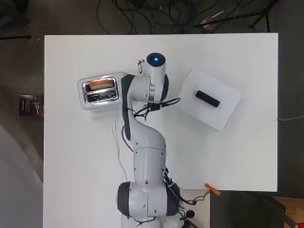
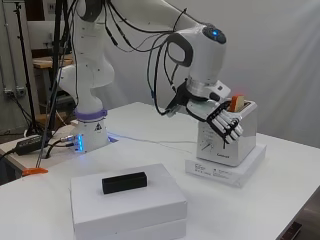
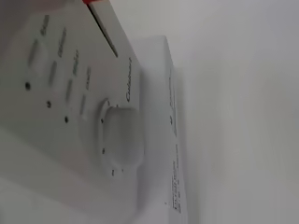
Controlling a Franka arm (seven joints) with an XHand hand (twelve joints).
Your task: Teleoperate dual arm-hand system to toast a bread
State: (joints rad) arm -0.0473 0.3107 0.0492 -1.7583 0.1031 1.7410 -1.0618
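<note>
In the side view the hand (image 2: 226, 121) sits right of centre, at the front upper corner of the toaster (image 2: 231, 142). Its black and white fingers (image 2: 229, 128) are curled downward against the toaster's control face; whether they clasp the lever or only press against the face cannot be told. The palm lies at the top edge of the toaster, and the wrist rises up and to the left into the arm's white, blue-lit joint.

Just to the right of the hand, a slice of bread (image 2: 237, 102) pokes out of the toaster's top, brown with an orange edge, upright in its slot. In the overhead view the bread (image 1: 100, 85) shows as an orange strip in the upper of the two slots, in the upper left part of the frame, with the arm covering the toaster (image 1: 97, 92) at its right end; the hand itself is hidden there under the arm.

The wrist view is filled by the toaster's white face (image 3: 70, 116), with a rounded knob (image 3: 122, 140) ringed by small marks.

The toaster stands on a flat white box (image 2: 225, 170). In the lower left of the side view, well apart from the hand, a small black block (image 2: 124, 182) lies on a larger white box (image 2: 128, 202) on the white table (image 2: 280, 190).
</note>
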